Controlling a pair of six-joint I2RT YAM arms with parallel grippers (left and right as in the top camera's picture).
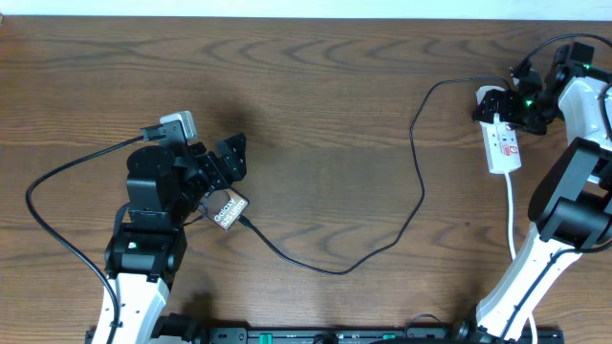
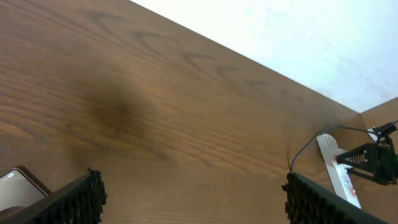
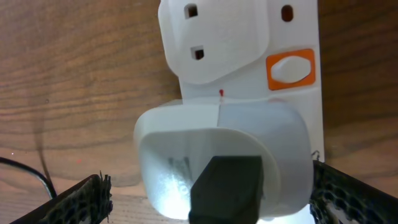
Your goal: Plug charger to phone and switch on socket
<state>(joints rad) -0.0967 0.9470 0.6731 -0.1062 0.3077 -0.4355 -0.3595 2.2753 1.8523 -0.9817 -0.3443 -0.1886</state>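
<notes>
Holds right claw (image 1: pixel 505 107) released astride the white plug (image 3: pixel 217 143) seated in the socket (image 1: pixel 505 148) at the tabletop's (image 1: pixel 316 115) right edge, left claw (image 2: pixel 196 199) released too, near the phone (image 1: pixel 229 211) lying at left, with the charger (image 1: pixel 421 191), a black cable, looping across the wood from phone to socket.

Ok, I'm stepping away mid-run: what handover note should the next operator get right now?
Left claw: open, empty, near the dark glossy phone with white sticker.
Right claw: open, straddling the white adapter plugged into the white power strip.
Thin black cable runs from adapter to the phone's edge; seating there unclear.
Done: charger in strip.
Left: check phone end, press the orange switch.
</notes>
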